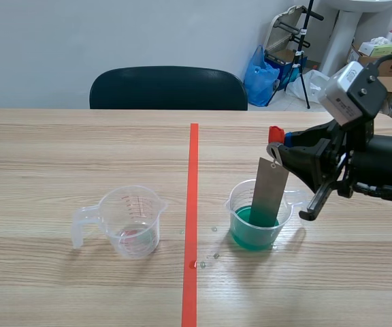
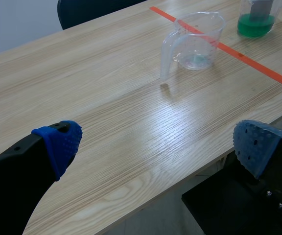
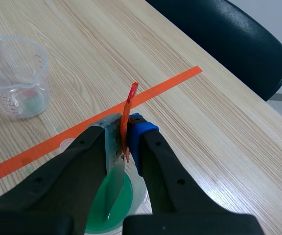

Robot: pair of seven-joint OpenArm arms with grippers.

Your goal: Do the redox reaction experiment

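Right gripper fingers are clenched on a red tab sticking up between the pads, with a thin grey metal strip hanging below it. The strip hangs nearly upright, leaning slightly, and its lower end dips into the green liquid inside a clear plastic beaker.

The strip looks light, stiff and smooth, and wet at its foot, so it would likely slip in a loose hold. The red tab, by which it is now held, seems the safest place. The beaker looks light and easily tipped if the strip drags against its rim.

At nine o'clock from the beaker, across the orange tape line, stands an almost empty handled measuring cup. A dark chair stands at twelve o'clock beyond the table.

Left gripper is spread wide over the table's near edge, grasping nothing.
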